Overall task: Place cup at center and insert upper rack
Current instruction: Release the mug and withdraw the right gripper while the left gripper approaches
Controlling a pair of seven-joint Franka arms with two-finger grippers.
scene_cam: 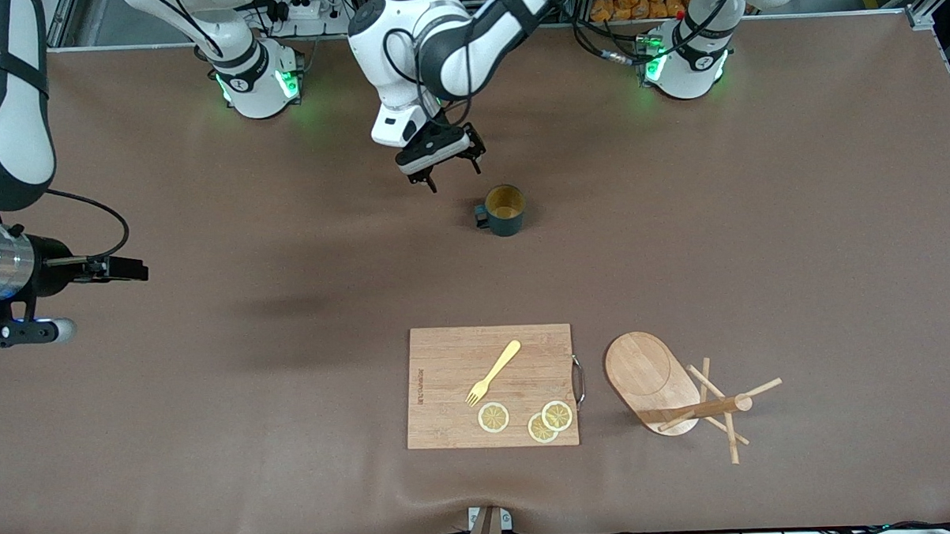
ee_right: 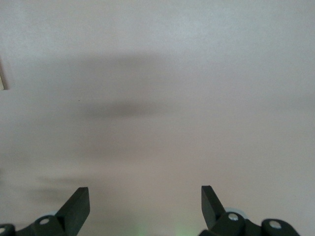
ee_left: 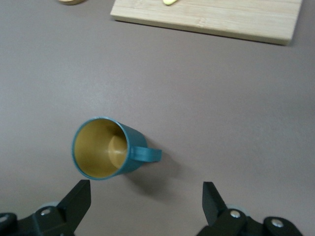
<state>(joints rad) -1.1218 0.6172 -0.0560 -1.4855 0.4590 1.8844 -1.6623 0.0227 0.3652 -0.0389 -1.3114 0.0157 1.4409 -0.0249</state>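
While left claw hovers released by cup | right claw released (waiting) | brown table

Right gripper partly out of frame

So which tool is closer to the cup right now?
Left. The left tool hangs open over the table just beside the cup; the right tool waits open over bare table at the right arm's end.

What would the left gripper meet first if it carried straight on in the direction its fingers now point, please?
Probably the bare table. The left gripper is open, and the cup stands upright just off its line, nearer one finger. That finger might clip the rim; depth is unclear.
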